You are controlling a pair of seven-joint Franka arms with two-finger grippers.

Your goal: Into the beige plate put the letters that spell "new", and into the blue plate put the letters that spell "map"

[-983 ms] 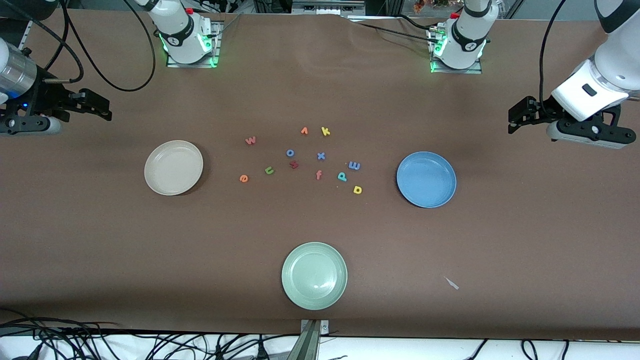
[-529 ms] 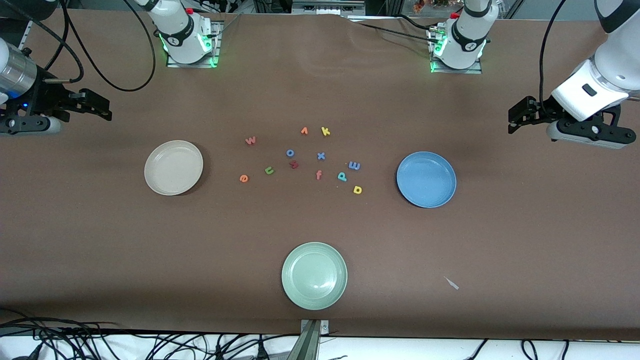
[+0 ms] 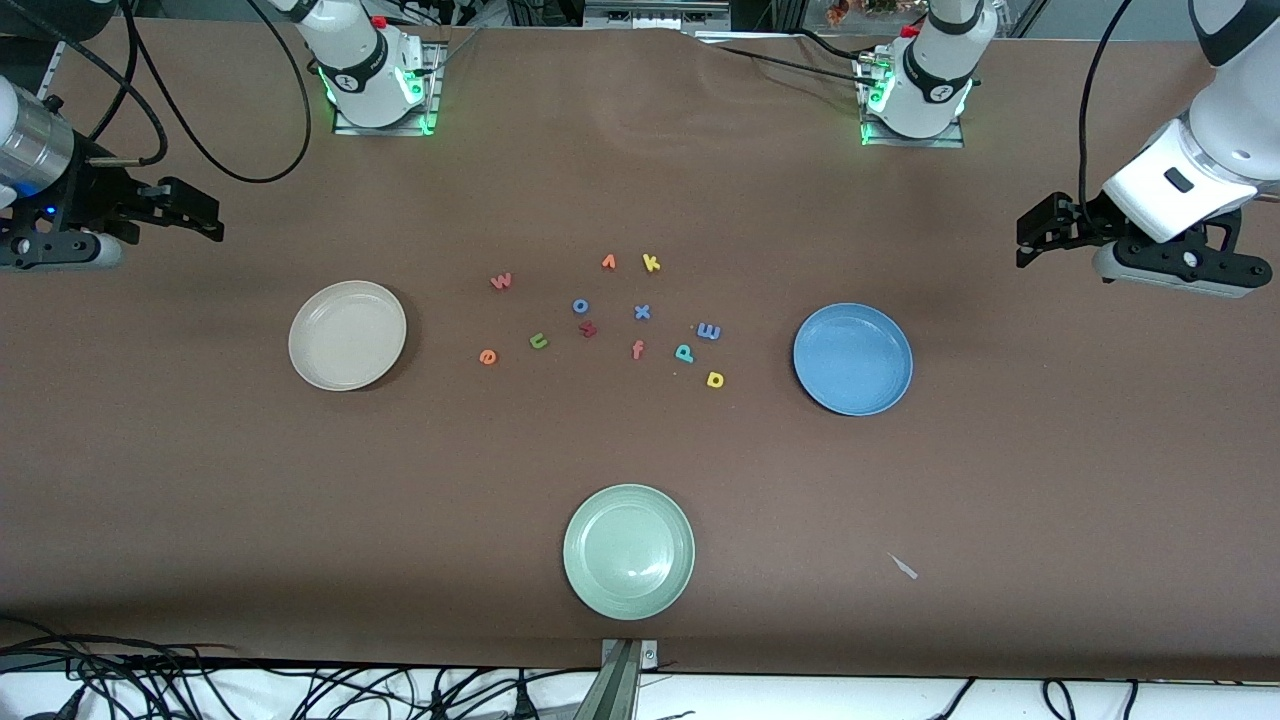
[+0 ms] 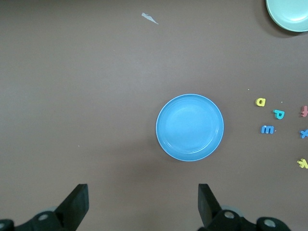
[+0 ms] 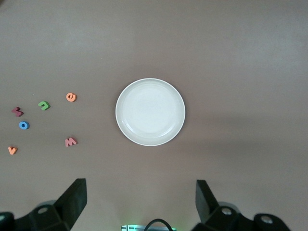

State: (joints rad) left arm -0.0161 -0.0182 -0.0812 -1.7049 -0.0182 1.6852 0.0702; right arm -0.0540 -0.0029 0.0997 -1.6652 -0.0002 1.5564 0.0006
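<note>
Plain round blue plate, shallow, unfilled.

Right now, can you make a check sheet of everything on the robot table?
Surface: brown table, one small pale scrap.
Job's things: beige plate and blue plate both empty; n, e, w, m, a, p lie between them.
Clutter: pale green plate; spare letters k, x, o, f.
Grippers: left gripper and right gripper open, empty, waiting at the table's ends.
Cables: black cables near the bases.
Surroundings: two more white robot arms at the back edge, a tangle of black cables and a metal post at the front edge.
</note>
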